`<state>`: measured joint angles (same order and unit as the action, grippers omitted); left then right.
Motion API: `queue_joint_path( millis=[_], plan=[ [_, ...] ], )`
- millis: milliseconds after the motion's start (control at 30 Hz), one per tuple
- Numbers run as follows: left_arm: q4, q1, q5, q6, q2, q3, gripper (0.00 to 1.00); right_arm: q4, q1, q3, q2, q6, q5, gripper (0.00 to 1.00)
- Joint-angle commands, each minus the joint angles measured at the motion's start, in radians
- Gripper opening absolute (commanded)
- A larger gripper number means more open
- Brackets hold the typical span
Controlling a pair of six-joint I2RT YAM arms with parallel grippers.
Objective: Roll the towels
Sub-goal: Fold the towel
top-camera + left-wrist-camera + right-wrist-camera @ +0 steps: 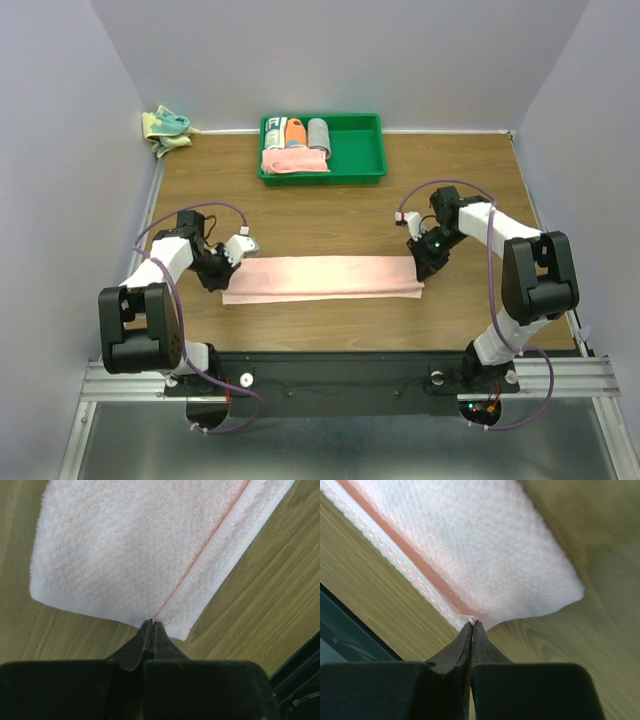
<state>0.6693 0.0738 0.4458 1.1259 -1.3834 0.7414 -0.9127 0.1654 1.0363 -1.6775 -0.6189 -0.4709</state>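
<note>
Nearest the arm bases, the pink towel (320,277) lies flat and unrolled across the wooden counter (330,215) as a long narrow strip running left to right, between the two arms. The left pincer (224,278) sits at the strip's left end with its jaws pressed together on the towel's near corner. In the left wrist view the fingertips meet right where the stitched hem reaches the short edge, and the cloth draws up slightly to that point. The right pincer (422,272) is at the opposite end, likewise closed tight on the towel's near corner. Its wrist view shows the hem and a darker pink stripe running into the closed tips, while the rest of the short edge lies loose on the wood. Farther back, well apart from the strip, a green tray (372,150) stands at the counter's far edge. Its left half holds three upright rolls side by side, one whitish, one orange, one grey, with a pink folded cloth (295,163) lying in front of them. At the far left corner, a teal towel (165,130) with pale yellow edges lies crumpled against the wall.
</note>
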Motion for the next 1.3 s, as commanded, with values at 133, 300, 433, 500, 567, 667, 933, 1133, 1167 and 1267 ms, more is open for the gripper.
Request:
queue_joint_path(
  millis=[133, 300, 433, 500, 567, 667, 933, 1133, 1167, 1267],
  plan=[
    [-0.042, 0.004, 0.057, -0.125, -0.005, 0.242, 0.00, 0.024, 0.002, 0.276, 0.030, 0.053, 0.070, 0.01],
    [-0.114, 0.006, 0.067, -0.205, -0.043, 0.364, 0.00, 0.032, -0.013, 0.407, -0.025, 0.056, 0.100, 0.01],
    [-0.165, 0.006, 0.073, -0.252, -0.081, 0.412, 0.00, 0.047, -0.029, 0.467, -0.062, 0.064, 0.106, 0.01],
    [-0.171, 0.006, 0.080, -0.259, -0.091, 0.420, 0.00, 0.054, -0.029, 0.475, -0.067, 0.064, 0.107, 0.01],
    [-0.183, 0.006, 0.077, -0.258, -0.085, 0.409, 0.00, 0.058, -0.032, 0.466, -0.062, 0.058, 0.118, 0.01],
    [-0.183, 0.006, 0.070, -0.238, -0.065, 0.386, 0.00, 0.063, -0.036, 0.446, -0.053, 0.051, 0.114, 0.01],
    [-0.076, 0.006, 0.067, -0.117, 0.043, 0.263, 0.00, 0.063, -0.035, 0.303, 0.027, 0.005, 0.092, 0.01],
    [-0.008, 0.007, 0.047, -0.037, 0.115, 0.164, 0.00, 0.061, -0.036, 0.174, 0.097, -0.019, 0.083, 0.01],
    [-0.001, 0.007, 0.047, -0.014, 0.125, 0.142, 0.00, 0.061, -0.037, 0.145, 0.104, -0.024, 0.069, 0.01],
    [0.009, 0.006, 0.025, 0.008, 0.138, 0.104, 0.00, 0.058, -0.035, 0.108, 0.133, -0.030, 0.049, 0.01]
  ],
)
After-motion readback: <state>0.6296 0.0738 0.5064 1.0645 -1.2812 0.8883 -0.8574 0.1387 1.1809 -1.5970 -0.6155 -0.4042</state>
